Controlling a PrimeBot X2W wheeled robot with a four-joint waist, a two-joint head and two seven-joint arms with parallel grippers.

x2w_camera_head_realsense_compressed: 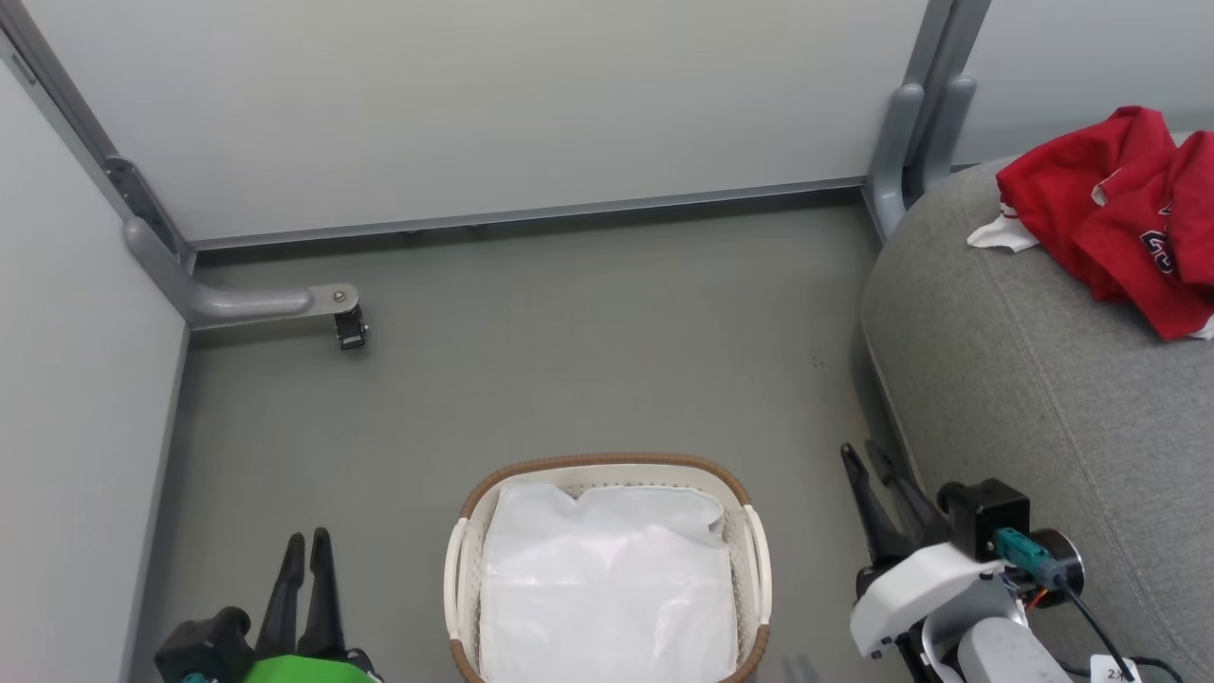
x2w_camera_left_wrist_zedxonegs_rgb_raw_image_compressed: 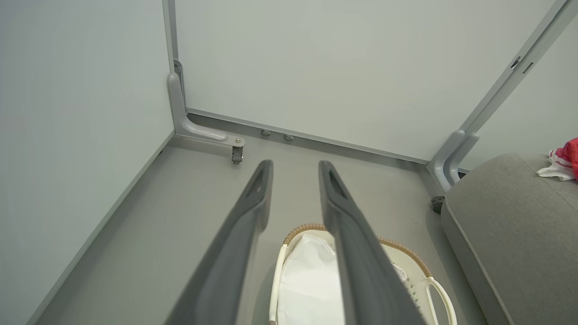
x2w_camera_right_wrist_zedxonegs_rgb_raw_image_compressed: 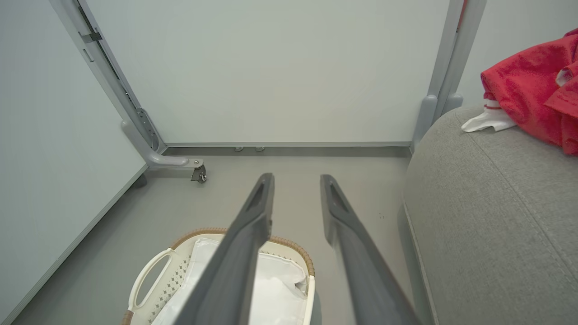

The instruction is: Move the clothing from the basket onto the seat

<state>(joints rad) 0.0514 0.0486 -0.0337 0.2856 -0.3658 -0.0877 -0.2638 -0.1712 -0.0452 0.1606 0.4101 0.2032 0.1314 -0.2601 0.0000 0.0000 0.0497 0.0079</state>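
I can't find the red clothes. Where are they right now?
In the head view the clothing lies heaped at the upper right, on the grey seat, apart from the basket on the floor.

Perforated plastic basket (x2w_camera_head_realsense_compressed: 461, 581), matt grey fabric seat (x2w_camera_head_realsense_compressed: 1024, 379)

Dark white-edged print (x2w_camera_head_realsense_compressed: 1162, 252) on the bright red fabric garment (x2w_camera_head_realsense_compressed: 1119, 204) atop the large grey upholstered seat cushion (x2w_camera_head_realsense_compressed: 1034, 379): creased, illegible. Small white tag (x2w_camera_head_realsense_compressed: 1115, 672) before the cushion's near end: begins "2", remainder unclear.
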